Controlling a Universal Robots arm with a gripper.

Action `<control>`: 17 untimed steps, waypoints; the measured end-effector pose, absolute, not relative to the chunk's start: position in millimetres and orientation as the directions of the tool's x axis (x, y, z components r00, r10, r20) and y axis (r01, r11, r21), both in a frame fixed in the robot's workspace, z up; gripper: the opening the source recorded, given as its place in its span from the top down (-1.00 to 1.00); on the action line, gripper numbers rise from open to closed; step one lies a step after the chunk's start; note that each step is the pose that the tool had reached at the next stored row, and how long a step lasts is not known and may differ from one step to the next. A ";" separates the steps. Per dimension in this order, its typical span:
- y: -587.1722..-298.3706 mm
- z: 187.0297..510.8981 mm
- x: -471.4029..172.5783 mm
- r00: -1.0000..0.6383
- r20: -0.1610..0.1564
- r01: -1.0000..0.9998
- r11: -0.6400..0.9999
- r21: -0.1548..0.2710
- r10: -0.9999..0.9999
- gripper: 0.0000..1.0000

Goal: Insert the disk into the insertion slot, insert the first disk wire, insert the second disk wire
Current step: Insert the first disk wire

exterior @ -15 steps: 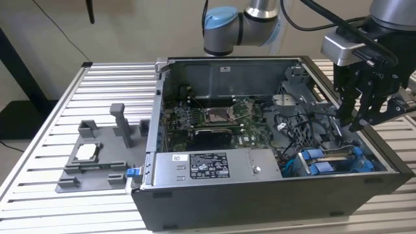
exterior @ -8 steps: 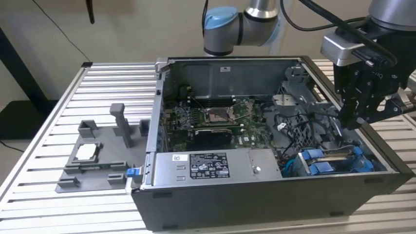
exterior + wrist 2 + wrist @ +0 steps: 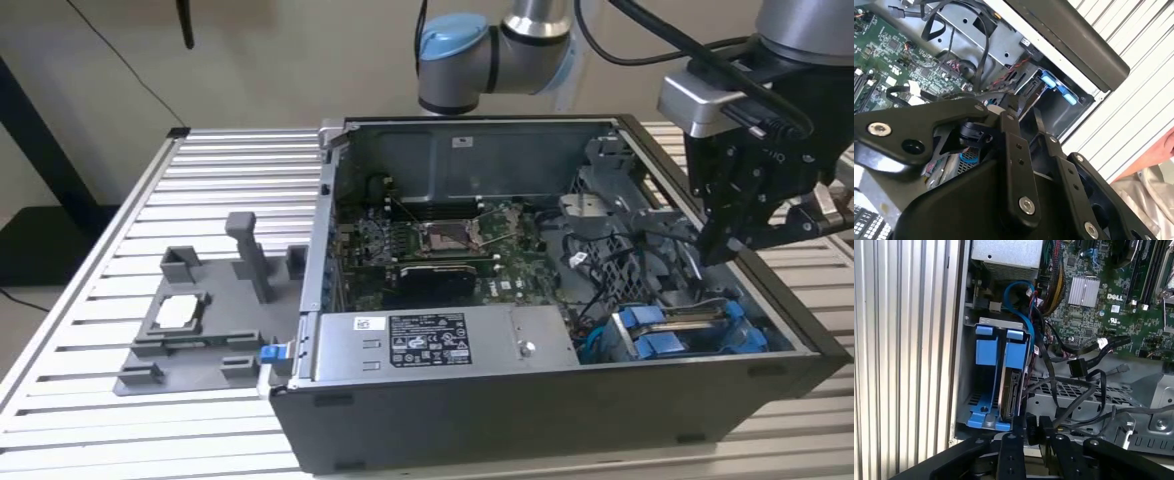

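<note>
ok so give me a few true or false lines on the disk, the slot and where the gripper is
1. The disk sits inside the insertion slot. True.
2. The disk's frame is red. False: it is bright blue.
3. The gripper hangs beside the computer case, not above it. False: it is above the open case, at the exterior view's right end.
4. A grey fixture lies on the table, at the exterior view's left of the case. True.

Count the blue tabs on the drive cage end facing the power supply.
2. They sit side by side on the drive cage: one blue tab next to the case wall, the other at the hard drive's end. Others may be hidden deeper in.
</note>
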State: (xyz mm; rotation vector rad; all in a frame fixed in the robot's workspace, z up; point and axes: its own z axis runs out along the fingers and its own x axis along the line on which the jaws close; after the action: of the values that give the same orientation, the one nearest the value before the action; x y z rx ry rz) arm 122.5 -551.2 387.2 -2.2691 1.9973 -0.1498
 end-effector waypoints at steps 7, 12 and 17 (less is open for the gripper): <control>-554.8 386.1 123.2 0.127 -0.002 -0.982 -0.125 -0.142 -0.992 0.62; -560.4 384.0 126.3 0.127 -0.007 -0.986 -0.125 -0.107 -0.992 0.62; -564.3 381.6 130.6 0.126 -0.011 -0.989 -0.125 -0.074 -0.992 0.62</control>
State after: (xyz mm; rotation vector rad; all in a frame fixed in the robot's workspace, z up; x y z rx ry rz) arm 130.6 -564.3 381.6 -2.3093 2.0345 -0.0630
